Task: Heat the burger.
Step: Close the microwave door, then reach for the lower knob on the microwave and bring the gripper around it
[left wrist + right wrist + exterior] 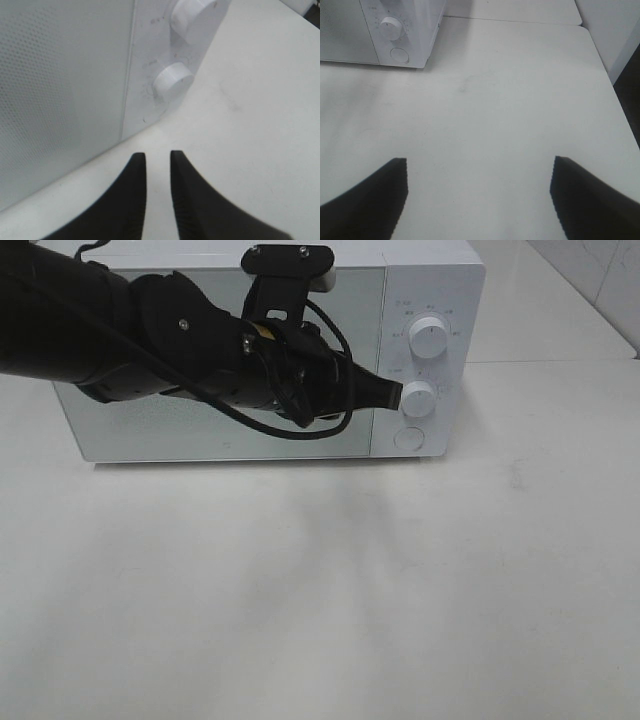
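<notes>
The burger is out of view. A white microwave [150, 430] stands at the back of the table with its frosted door shut. My left arm reaches across the door, and my left gripper [397, 395] sits just left of the lower knob [419, 398]. In the left wrist view my left gripper [156, 156] has its jaws a narrow gap apart with nothing between them, and the lower knob [172, 82] lies a short way ahead of the tips. My right gripper [480, 200] hangs wide open over bare table, holding nothing.
Above the lower knob is an upper knob [428, 340], and below it a round button [408, 439]. White table [320, 590] spreads in front of the microwave. In the right wrist view the table's edge [612, 85] runs close on one side.
</notes>
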